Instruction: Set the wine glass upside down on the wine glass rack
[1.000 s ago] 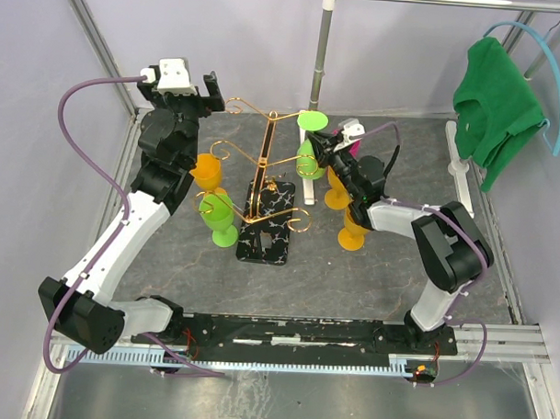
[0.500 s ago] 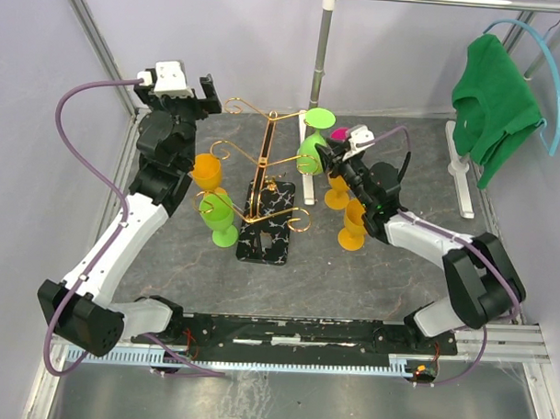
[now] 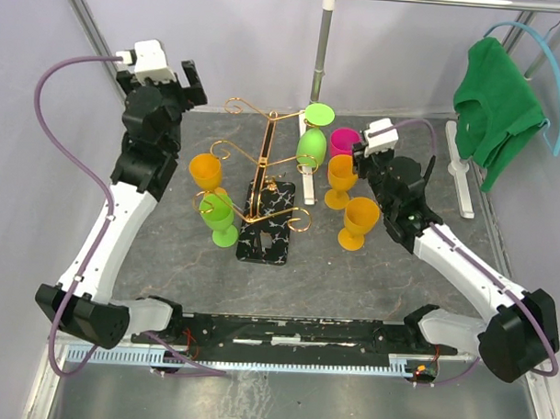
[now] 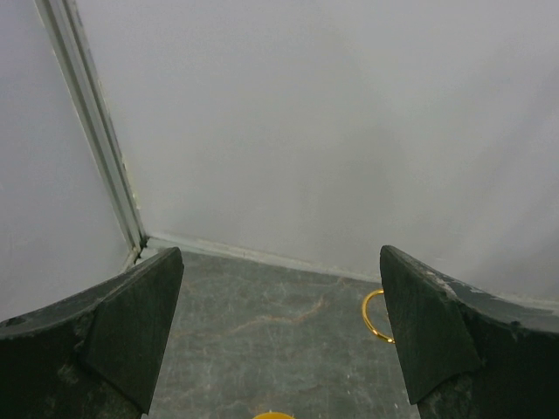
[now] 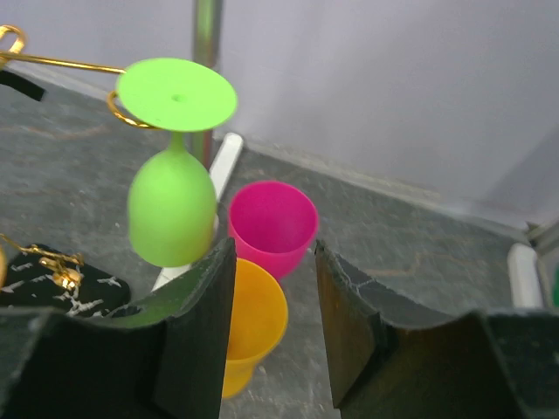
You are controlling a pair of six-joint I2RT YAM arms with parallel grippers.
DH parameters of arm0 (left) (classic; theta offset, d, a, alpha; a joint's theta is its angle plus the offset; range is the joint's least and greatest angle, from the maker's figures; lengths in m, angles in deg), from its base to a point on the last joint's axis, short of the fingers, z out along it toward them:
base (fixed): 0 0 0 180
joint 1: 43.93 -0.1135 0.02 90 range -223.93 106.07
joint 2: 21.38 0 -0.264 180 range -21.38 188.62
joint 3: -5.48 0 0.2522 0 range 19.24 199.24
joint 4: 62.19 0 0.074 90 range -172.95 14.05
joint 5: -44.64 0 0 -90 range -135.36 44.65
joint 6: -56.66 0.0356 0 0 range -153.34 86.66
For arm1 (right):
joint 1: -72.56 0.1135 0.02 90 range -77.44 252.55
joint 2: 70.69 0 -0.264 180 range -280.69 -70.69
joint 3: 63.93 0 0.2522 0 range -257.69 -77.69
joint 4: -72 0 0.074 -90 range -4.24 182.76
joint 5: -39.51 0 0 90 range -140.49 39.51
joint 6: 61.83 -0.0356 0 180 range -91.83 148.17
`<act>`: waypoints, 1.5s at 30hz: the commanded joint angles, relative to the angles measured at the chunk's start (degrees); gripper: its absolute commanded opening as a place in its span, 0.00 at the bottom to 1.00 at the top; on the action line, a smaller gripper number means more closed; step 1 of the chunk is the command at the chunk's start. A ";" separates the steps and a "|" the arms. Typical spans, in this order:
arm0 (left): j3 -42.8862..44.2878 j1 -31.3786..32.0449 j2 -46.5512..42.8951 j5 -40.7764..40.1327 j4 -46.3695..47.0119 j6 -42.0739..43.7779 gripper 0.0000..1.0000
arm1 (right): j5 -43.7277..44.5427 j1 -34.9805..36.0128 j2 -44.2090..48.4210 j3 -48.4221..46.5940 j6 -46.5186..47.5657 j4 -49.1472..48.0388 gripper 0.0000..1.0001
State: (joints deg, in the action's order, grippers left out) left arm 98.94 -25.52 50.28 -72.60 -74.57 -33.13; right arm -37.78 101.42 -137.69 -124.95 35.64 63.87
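The gold wine glass rack (image 3: pixel 266 163) stands on its black marbled base (image 3: pixel 268 237) mid-table. A green wine glass (image 3: pixel 311 144) hangs upside down from the rack's right scroll arm, with its foot (image 3: pixel 318 114) on top. In the right wrist view the glass (image 5: pixel 172 209) hangs free to the left of my fingers, under the gold arm (image 5: pixel 61 61). My right gripper (image 3: pixel 358 163) is open and empty, to the right of that glass (image 5: pixel 275 262). My left gripper (image 3: pixel 192 81) is open and empty, raised at the back left and facing the wall (image 4: pixel 279 288).
Upright glasses stand around the rack: orange (image 3: pixel 205 170) and green (image 3: pixel 217 215) on the left, pink (image 3: pixel 343 141) and two orange (image 3: pixel 341 175) (image 3: pixel 360 220) on the right. A white pole stand (image 3: pixel 314 82) rises behind. A green shirt (image 3: pixel 495 97) hangs at the back right.
My right gripper has let go of the green glass and drawn back to the right, and the glass stays hanging on the rack. My left arm has moved slightly to the left.
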 commanded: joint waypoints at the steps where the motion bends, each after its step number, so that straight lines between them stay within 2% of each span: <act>1: 8.92 -4.80 3.99 5.84 -14.50 -8.53 0.99 | 9.61 0.05 -0.68 -11.87 0.78 13.28 0.49; 6: 16.16 -10.12 9.70 10.43 -27.68 -11.14 0.99 | 13.33 -0.18 -7.00 -27.06 -3.99 33.45 0.50; 11: 16.68 -11.91 11.46 9.21 -35.18 -10.84 0.99 | 13.04 -0.67 -8.90 -34.99 -6.27 41.61 0.51; 17: 15.28 -13.50 12.92 11.37 -42.83 -11.67 0.99 | 11.14 -1.24 -10.56 -44.47 -6.94 47.85 0.52; 26: 5.08 -13.62 10.32 13.71 -46.42 -13.65 0.99 | 10.06 -1.35 -11.19 -43.87 -7.76 47.86 0.52; 36: 4.06 -13.60 14.56 18.17 -44.85 -14.60 1.00 | 9.71 -1.34 -10.15 -41.89 -7.99 47.06 0.52; 45: 3.88 -13.52 19.48 18.84 -44.26 -13.66 0.84 | 10.93 -1.28 -8.62 -40.33 -7.38 46.60 0.52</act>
State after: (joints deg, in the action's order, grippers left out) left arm 102.44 -38.98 68.25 -54.63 -121.03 -45.70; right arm -27.75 100.24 -148.88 -165.02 28.38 112.44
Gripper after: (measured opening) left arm 0.871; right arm 0.516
